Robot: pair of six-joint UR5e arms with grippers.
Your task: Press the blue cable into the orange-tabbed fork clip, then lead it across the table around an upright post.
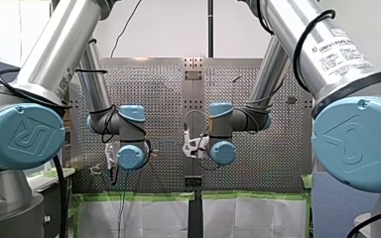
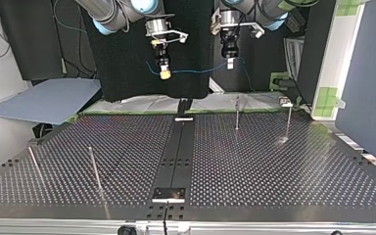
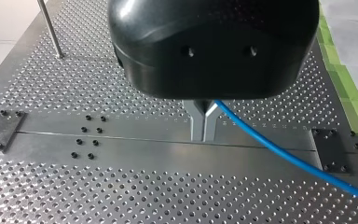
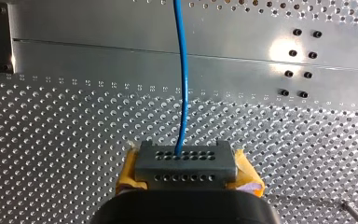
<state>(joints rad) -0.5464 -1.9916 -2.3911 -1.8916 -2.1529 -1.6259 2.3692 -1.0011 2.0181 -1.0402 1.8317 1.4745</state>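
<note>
The blue cable (image 2: 196, 71) hangs in a shallow span between my two grippers, high above the far edge of the table in the top view. My left gripper (image 2: 229, 62), black with metal fingers (image 3: 204, 122), is shut on the cable (image 3: 284, 151), which trails off to one side. My right gripper (image 2: 164, 73) with yellow pads (image 4: 249, 175) is shut on the cable (image 4: 182, 84), which runs straight ahead from its tip (image 4: 186, 163). No orange-tabbed clip shows in any view.
Thin upright posts stand on the perforated table (image 2: 274, 171): two at the top view's right (image 2: 237, 115) (image 2: 289, 122) and two at its left (image 2: 94, 169) (image 2: 34, 164). A dark centre strip (image 2: 178, 147) ends in a small plate (image 2: 169, 194).
</note>
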